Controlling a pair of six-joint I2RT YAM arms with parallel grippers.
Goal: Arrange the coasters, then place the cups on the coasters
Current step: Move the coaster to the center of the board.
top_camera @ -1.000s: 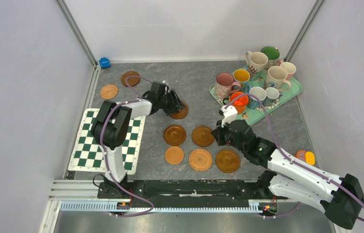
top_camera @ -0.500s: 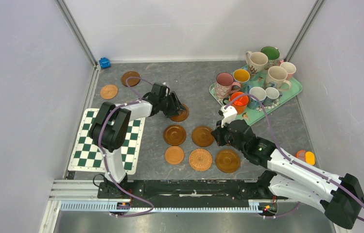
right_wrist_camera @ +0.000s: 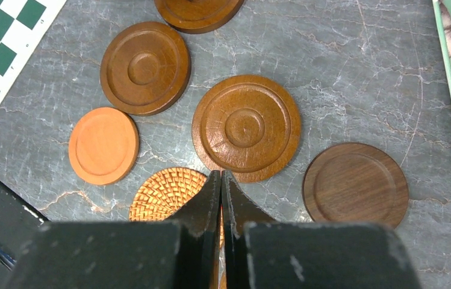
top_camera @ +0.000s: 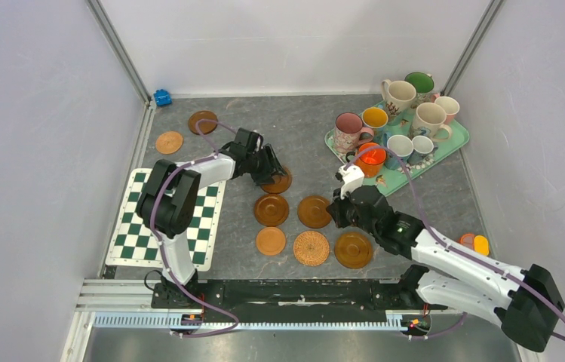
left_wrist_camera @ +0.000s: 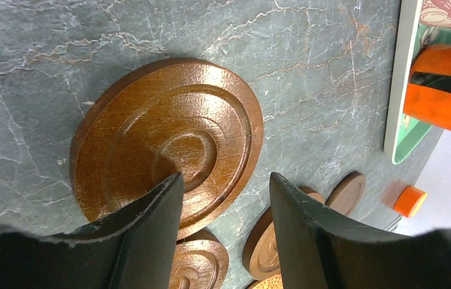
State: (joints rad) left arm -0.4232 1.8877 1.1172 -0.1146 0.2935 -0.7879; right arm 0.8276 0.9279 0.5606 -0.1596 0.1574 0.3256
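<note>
Left end effector (left_wrist_camera: 226, 180): half open, grasping nothing, astride the 5 o'clock rim of a brown coaster (left_wrist_camera: 168, 138) that lies on the bench (left_wrist_camera: 307, 48). Right end effector (right_wrist_camera: 221, 174): closed, empty, above the brown coaster behind the woven one. Cups (top_camera: 349, 128) crowd the tray (top_camera: 406, 177) at 2 o'clock, with open bench between.

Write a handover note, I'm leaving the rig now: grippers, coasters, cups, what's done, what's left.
Left gripper: open over a brown coaster.
Right gripper: shut, empty, above six coasters grouped near the front.
Two coasters lie apart at far left.
Cups: all on the mint tray, none on a coaster.
Done: part of the arranging. Left: finish the coasters, move every cup.
</note>
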